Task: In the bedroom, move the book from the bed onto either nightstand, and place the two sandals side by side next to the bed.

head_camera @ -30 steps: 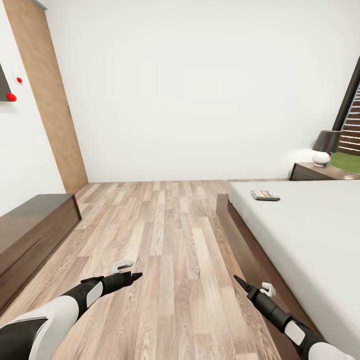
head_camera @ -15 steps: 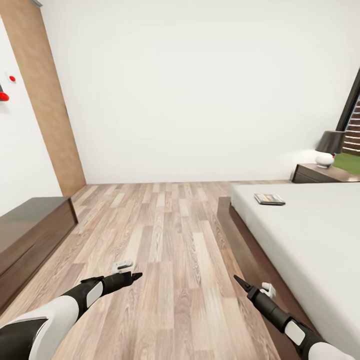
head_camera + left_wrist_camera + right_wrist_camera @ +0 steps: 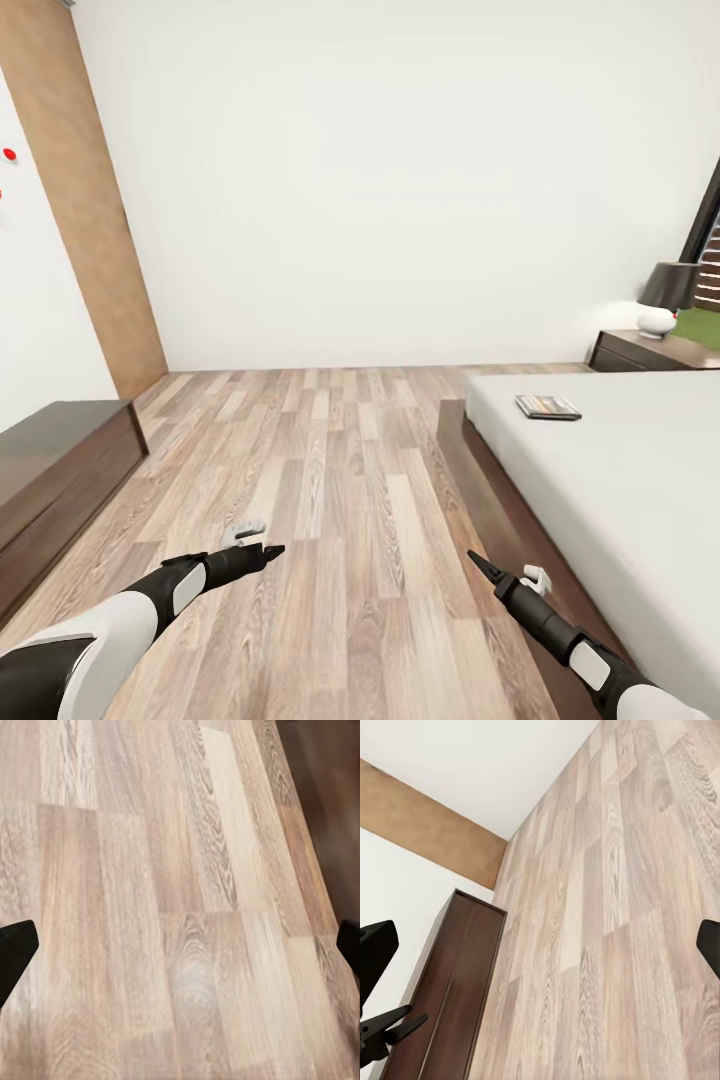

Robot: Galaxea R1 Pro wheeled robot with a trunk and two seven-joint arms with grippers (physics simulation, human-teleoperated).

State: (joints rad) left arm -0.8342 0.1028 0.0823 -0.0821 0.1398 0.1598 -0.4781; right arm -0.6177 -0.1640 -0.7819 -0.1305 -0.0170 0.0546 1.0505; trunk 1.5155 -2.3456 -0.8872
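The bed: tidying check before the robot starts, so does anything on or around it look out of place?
One thing: the book lies flat on the bed, on the bare grey mattress near the foot end, short of the nightstand. Nothing looks spilled or damaged.

- The left wrist view looks down on the wood-plank floor (image 3: 180, 907), with boards in light brown and beige tones.
- The boards run lengthwise through the picture, and their grain shows as dark wavy lines and oval rings.
- One board near the middle is paler than the boards beside it.
- In one corner there is a dark brown, blurred area (image 3: 326, 772); I cannot tell what it is.
- Two black fingertips (image 3: 15, 952) of the left gripper (image 3: 180, 949) enter from opposite edges, far apart from each other, with only bare floor between them.
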